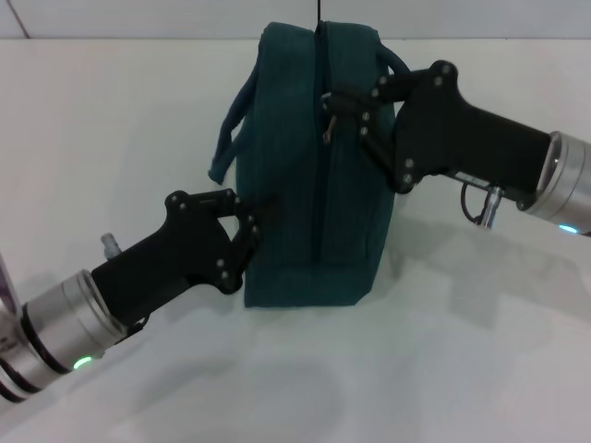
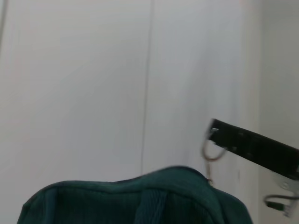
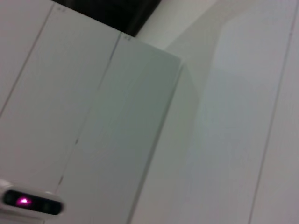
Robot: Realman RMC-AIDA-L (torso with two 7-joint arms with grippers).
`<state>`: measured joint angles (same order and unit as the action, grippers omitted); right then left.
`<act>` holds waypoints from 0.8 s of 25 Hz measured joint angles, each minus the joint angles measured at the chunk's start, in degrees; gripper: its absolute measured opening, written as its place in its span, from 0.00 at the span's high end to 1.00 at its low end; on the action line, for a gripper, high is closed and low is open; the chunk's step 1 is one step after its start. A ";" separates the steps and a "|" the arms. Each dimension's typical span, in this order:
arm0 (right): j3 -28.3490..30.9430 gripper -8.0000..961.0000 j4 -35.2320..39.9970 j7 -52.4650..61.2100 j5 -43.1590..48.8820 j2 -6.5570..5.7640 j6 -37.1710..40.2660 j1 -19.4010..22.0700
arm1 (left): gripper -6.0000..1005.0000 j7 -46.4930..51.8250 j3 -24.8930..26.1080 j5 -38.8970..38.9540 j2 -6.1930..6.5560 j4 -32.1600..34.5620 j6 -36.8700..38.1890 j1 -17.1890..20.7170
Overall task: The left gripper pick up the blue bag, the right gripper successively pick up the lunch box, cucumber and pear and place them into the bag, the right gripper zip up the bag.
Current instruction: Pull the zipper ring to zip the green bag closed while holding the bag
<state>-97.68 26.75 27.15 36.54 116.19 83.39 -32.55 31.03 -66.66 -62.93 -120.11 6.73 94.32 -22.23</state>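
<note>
Head view: blue bag (image 1: 314, 175) stands upright mid-surface (image 1: 111, 138); left gripper (image 1: 257, 221) pinches its side, right gripper (image 1: 334, 109) fingers pinch the zipper pull (image 1: 327, 129).
Left wrist: bag top, pull ring beside the right gripper.
Right wrist: walls and a camera with a pink light.
Risk: pull slipping free, bag tipping.
Room: white wall panels close by.

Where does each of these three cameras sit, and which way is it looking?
Head view: on the robot's head, looking down at the blue bag on the white table; left gripper and right gripper show.
Left wrist view: on the left arm, over the bag's top; the right gripper shows.
Right wrist view: faces white panels; no arm shows.
Shared: head and left wrist views show the bag and zipper pull.
</note>
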 joint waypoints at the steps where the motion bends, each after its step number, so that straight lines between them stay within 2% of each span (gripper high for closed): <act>1: -0.03 0.97 -0.12 0.04 -0.61 0.00 -0.12 0.04 | 0.93 -1.58 -0.02 -0.41 -0.01 0.00 0.44 0.18; 6: -1.06 0.97 -1.50 0.74 -4.65 0.00 -1.32 -0.42 | 0.92 -6.16 -0.80 -1.79 -0.17 -0.13 1.62 0.87; 20: -1.03 0.97 -1.61 -3.62 -8.29 0.00 -4.49 0.28 | 0.91 -5.82 -1.35 -2.63 0.91 0.39 2.25 2.07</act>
<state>-98.71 25.13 23.53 28.25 116.19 78.91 -32.27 25.21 -68.01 -65.56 -119.21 7.12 96.56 -20.16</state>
